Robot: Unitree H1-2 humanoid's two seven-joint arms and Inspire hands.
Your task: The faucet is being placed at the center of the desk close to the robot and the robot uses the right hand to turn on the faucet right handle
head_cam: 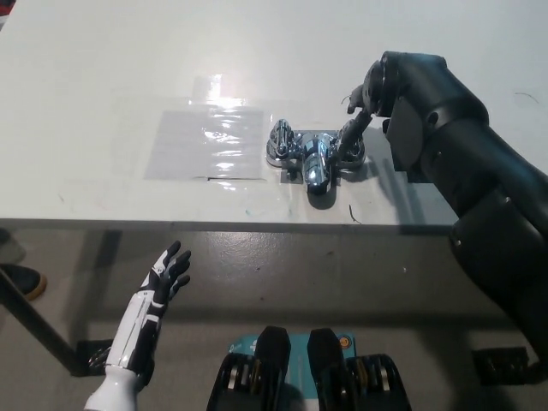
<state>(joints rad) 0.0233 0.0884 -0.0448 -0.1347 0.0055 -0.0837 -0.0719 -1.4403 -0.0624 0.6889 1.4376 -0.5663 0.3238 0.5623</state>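
The chrome faucet (313, 159) stood on the white desk (103, 68), near the middle of its front edge and close to me, with its spout turned toward me. Any marking on its metal was too small to read. My black right hand (377, 92) came in from the right and reached down to the faucet's right handle (350, 147), touching its top. Whether I truly gripped the handle or only rested on it, I could not tell. The left handle (281, 139) stood free. Just beside the faucet, on my left, a clear glossy sheet (205, 141) lay flat on the desk, catching the light. My white left hand (159, 293) rested low at my left, short of the desk's edge and above the grey floor (360, 265), open with its fingers spread, holding nothing.
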